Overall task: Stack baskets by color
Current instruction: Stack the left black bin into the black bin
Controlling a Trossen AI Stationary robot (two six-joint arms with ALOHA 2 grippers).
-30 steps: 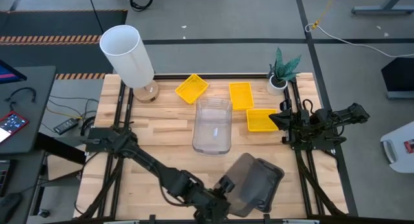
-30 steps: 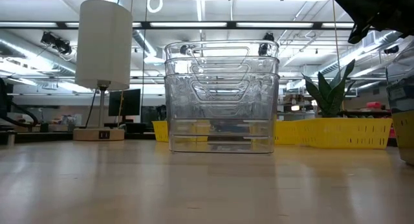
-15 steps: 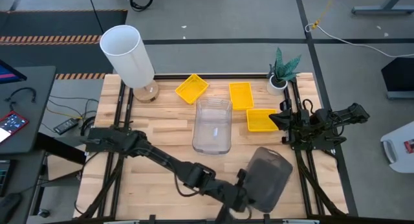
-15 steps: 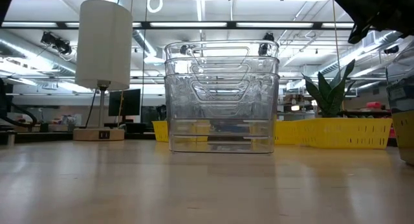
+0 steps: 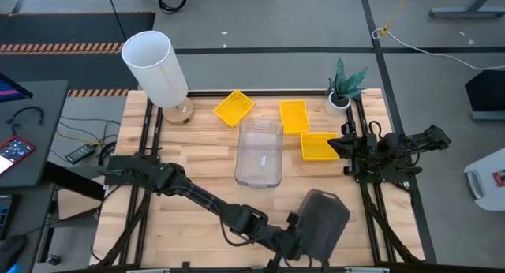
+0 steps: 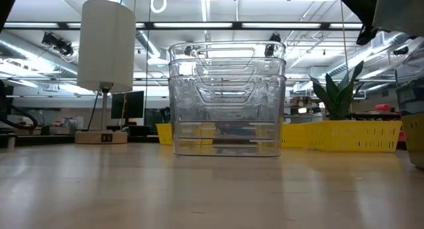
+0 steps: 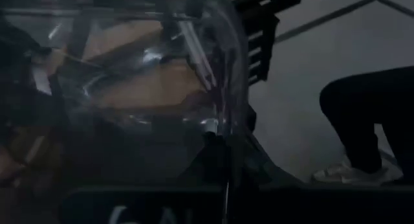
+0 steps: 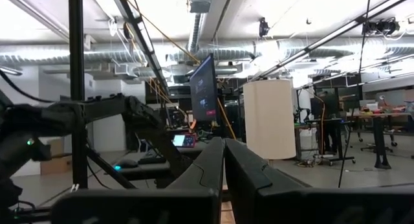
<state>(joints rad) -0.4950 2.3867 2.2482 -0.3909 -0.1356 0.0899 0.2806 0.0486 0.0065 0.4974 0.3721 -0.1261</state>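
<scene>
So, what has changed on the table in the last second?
The left claw, shut on a dark grey basket, swung it rightward along the near edge, so only one grey shape shows now. The clear stack, yellow baskets and right claw stayed put.

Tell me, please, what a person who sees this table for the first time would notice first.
Probably the left pincer at the table's near edge, shut on the rim of a dark grey basket. Next, the stack of clear baskets at the table's centre, with three yellow baskets lying apart behind it. A tall white cylinder stands at the far left corner; the right pincer waits, shut, at the right edge.
</scene>
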